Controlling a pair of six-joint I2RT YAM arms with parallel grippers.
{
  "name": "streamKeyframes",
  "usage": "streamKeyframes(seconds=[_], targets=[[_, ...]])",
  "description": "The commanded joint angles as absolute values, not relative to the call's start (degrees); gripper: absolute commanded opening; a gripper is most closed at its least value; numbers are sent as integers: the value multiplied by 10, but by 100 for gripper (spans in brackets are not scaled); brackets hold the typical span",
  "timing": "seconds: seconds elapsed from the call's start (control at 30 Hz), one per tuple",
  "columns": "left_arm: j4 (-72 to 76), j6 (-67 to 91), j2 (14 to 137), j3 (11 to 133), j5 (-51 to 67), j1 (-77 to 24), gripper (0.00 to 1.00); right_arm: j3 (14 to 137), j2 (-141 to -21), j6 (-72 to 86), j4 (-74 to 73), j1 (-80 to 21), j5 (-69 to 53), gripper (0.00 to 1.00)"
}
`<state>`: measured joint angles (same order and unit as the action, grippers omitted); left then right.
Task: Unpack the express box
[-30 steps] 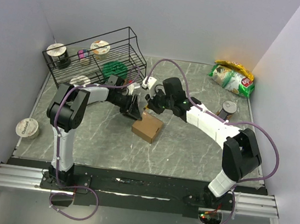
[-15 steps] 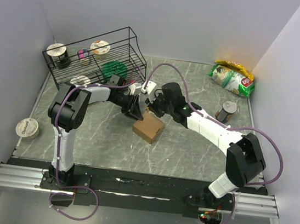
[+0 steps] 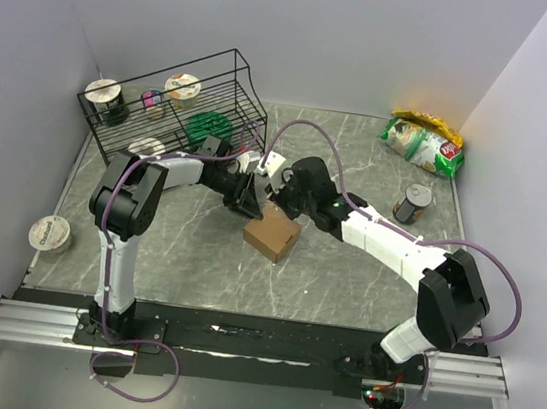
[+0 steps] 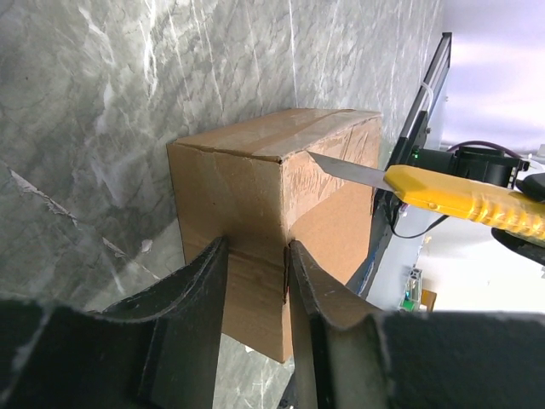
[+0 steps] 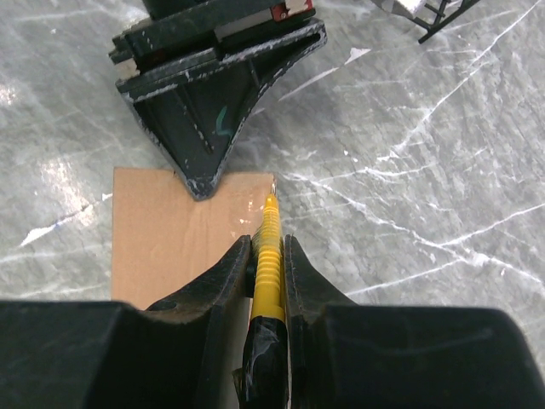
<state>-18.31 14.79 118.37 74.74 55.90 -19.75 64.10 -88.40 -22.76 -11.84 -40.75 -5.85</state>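
Observation:
The express box point(image 3: 272, 233), a small brown taped carton, stands on the grey marble table. My left gripper point(image 3: 252, 200) reaches it from the far left. In the left wrist view its fingers point(image 4: 254, 247) clamp one upright corner of the box point(image 4: 247, 187). My right gripper point(image 3: 277, 193) comes from the right and is shut on a yellow utility knife point(image 5: 267, 256). The knife's blade point(image 4: 345, 173) rests its tip on the box's top edge by the tape. The right wrist view shows the left gripper point(image 5: 203, 183) pressed against the far side of the box point(image 5: 162, 247).
A black wire rack point(image 3: 181, 102) holding cups and a green lid stands at the back left. A green snack bag point(image 3: 423, 142) lies at the back right, with a can point(image 3: 415, 203) in front of it. One cup point(image 3: 49, 232) sits by the left wall.
The left gripper's fingers have narrowed onto the box corner. The right arm has moved slightly right with the knife, the blade still near the box's top edge.

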Motion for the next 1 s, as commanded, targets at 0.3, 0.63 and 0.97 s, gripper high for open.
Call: streamKeyframes(seconds=[0.3,0.63,0.97], targets=[[-178,143,1214,746,468,-200,8,614,-850,-242,-174,-409,-49,0],[-179,142,1218,749,471,-201,4,577,-811,-274,-185,-401,-71,0],[-178,141,1223,749,475,-203,3,548,-782,-307,-189,-390,-82,0]])
